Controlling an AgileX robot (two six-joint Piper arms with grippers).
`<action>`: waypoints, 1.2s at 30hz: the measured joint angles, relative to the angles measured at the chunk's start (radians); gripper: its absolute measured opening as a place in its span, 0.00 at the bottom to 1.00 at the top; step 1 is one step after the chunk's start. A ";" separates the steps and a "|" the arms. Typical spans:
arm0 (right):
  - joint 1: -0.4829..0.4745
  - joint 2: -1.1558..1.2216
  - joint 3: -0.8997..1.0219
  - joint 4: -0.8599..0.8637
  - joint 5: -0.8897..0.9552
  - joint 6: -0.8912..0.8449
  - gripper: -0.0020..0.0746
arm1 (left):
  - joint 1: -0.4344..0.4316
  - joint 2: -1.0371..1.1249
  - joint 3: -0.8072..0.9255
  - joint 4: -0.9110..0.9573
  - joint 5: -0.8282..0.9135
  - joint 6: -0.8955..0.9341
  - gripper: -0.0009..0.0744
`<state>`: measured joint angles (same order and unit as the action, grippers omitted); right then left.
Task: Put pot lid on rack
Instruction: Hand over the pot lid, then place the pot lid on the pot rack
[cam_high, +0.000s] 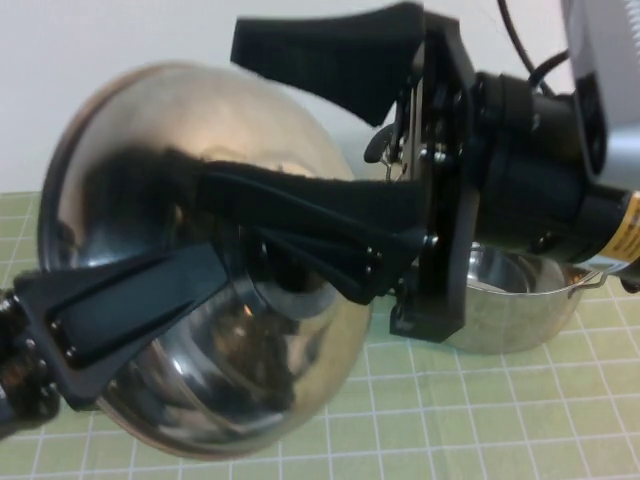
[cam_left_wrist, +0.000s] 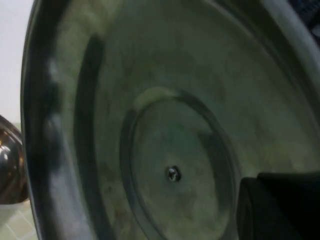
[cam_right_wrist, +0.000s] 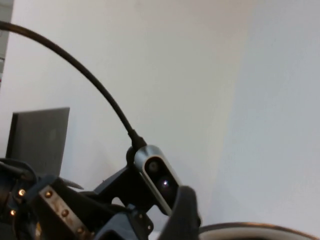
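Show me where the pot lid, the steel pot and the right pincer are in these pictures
pot lid (cam_high: 150, 130): high view, on its shiny domed outer surface.
steel pot (cam_high: 520, 300): high view, on its side wall.
right pincer (cam_high: 300, 120): high view, midway between its spread fingertips.

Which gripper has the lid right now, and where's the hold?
Left gripper holds the lid by its rim. Right gripper stands open around the lid, not clamping.

The pot lid (cam_high: 150, 180) is seen as shiny silver steel with dark reflections. Both the left claw (cam_high: 150, 300) and the right claw (cam_high: 320, 120) are black. The bench (cam_high: 500, 410) is covered in pale green with a white grid. The pot (cam_high: 510, 300) is silver.
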<state>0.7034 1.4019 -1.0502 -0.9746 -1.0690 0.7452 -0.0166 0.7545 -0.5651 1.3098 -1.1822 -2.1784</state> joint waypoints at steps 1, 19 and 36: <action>0.000 0.000 -0.010 0.002 -0.007 0.000 0.84 | 0.000 0.000 -0.026 0.032 0.007 -0.002 0.15; -0.002 -0.409 -0.071 -0.748 0.396 0.356 0.07 | 0.000 0.125 -0.287 0.481 0.410 0.043 0.15; -0.009 -0.793 0.262 -0.795 0.807 0.432 0.03 | 0.000 0.381 -0.287 0.481 0.441 0.189 0.15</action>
<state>0.6944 0.6093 -0.7882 -1.7692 -0.2625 1.1772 -0.0166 1.1352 -0.8520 1.7911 -0.7412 -1.9891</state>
